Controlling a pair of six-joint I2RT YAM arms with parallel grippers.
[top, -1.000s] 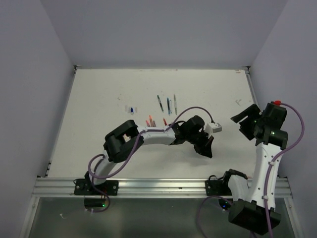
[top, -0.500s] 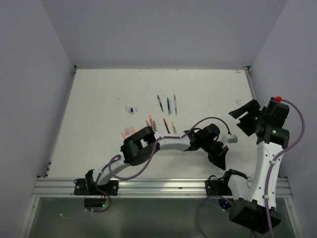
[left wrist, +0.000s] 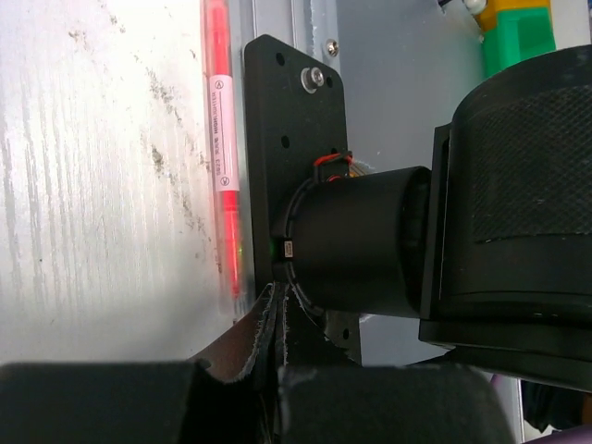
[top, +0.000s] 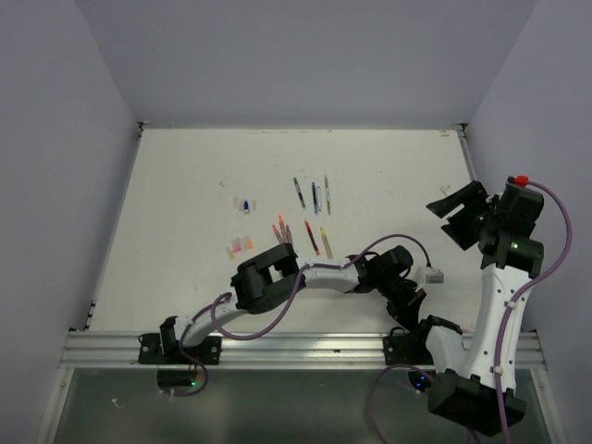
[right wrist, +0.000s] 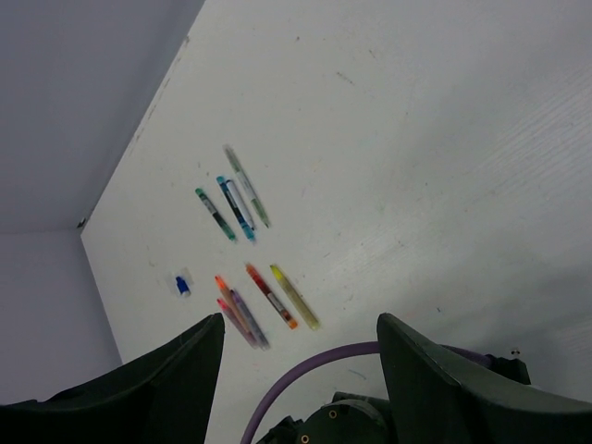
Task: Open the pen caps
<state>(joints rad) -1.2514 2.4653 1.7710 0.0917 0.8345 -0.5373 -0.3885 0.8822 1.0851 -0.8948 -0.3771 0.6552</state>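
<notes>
White laminate desk (top: 185,185) carries everything here, and my two sets of fingers stand quite differently. My left fingers (left wrist: 236,356) are pressed together with nothing visible between them. They sit low at the lower right of the overhead view, close to the black metal mounting plate (left wrist: 296,120) under my right arm.

In the left wrist view a slim red-orange highlighter pen with a white label (left wrist: 222,157) lies flat on the desk along that plate's edge. Its near end is just beside my closed fingertips; whether it touches them I cannot tell.

My right fingers (right wrist: 435,379) are spread wide and hold nothing, raised at the right side of the overhead view. A purple cable (right wrist: 305,365) arcs across the bottom of the right wrist view between them.

The other pens lie near the middle of the desk, well apart from both sets of fingers. A row of thin green, blue and grey pens (top: 314,196) lies side by side at upper centre. Below it sit a tight bunch of orange, pink and purple pens (top: 281,229), a thin red pen (top: 312,238) and a thin yellow pen (top: 325,242).

A short blue plastic cap (top: 246,203) lies alone to the left of the row. Small pink and orange plastic caps (top: 240,246) lie together left of the bunch.
</notes>
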